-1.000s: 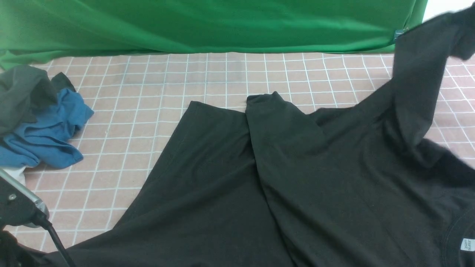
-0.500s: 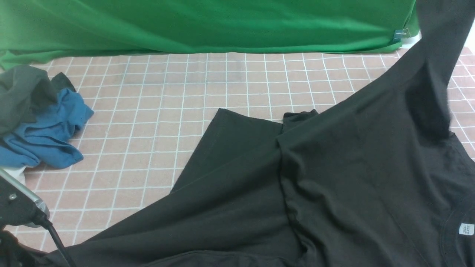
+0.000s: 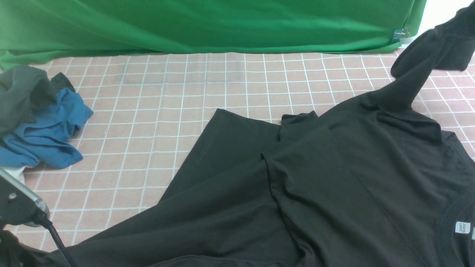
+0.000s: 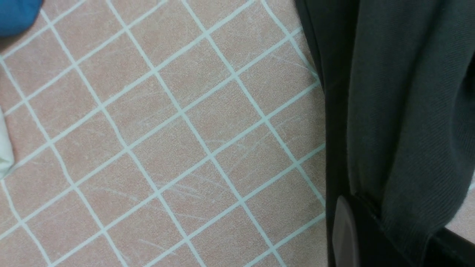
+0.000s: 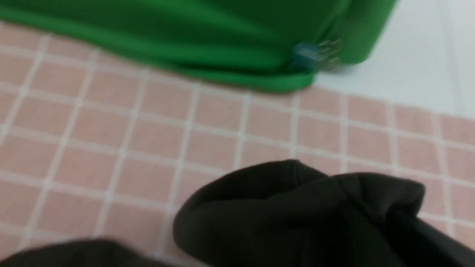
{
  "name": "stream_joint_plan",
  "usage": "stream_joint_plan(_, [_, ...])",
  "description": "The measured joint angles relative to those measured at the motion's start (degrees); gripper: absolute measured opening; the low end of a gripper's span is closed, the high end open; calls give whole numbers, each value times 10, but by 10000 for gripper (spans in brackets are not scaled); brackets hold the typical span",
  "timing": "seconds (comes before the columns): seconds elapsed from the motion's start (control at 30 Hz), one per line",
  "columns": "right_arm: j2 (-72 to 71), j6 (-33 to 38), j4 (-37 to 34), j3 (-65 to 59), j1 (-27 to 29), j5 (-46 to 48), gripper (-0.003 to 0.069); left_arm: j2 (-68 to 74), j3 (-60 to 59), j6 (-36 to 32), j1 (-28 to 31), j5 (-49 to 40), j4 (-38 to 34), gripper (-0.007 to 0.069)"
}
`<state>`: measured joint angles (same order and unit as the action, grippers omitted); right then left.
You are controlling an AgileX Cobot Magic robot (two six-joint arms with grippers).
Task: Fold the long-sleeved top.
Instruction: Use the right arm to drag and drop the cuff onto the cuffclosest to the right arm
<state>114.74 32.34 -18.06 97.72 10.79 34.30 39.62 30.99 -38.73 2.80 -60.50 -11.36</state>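
The top is spread over the right and near part of the checked table cover, with its collar and white label at the near right and its straight hem reaching toward the middle of the table. One sleeve is lifted off the surface and drawn up toward the far right, where its end hangs bunched in the air. The right gripper is hidden by that bunch in both views that could show it, so its fingers cannot be seen, but they are taken to be closed on the sleeve end, since the cloth is held up there. The left gripper is clamped on a fold of the top's near-left edge, with cloth pinched between its fingers. The step in hand is judged to be the folding of this sleeve inward. For the next move, the sleeve would have to be carried across the body and laid flat before being let go, while the near-left edge is held as an anchor. A raised ridge across the middle of the body may need smoothing first. A blue garment and a grey-green garment are heaped together at the far left.
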Motion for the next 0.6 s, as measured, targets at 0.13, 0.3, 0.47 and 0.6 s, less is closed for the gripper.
stream_joint_plan(0.13, [-34, 2, -1, -15, -24, 58, 71, 0, 0, 0, 0, -8, -1, 21])
stream_joint_plan(0.3, [-119, 37, -2, -125, -73, 88, 71, 0, -2, 0, 0, -12, -4, 21])
stream_joint_plan(0.47, [-184, 106, -2, -254, -143, 63, 77, 0, -5, 0, 0, -18, -15, 21])
stream_joint_plan(0.6, [-189, 89, -5, -315, -196, 130, 245, 0, -5, -1, 0, -19, -27, 21])
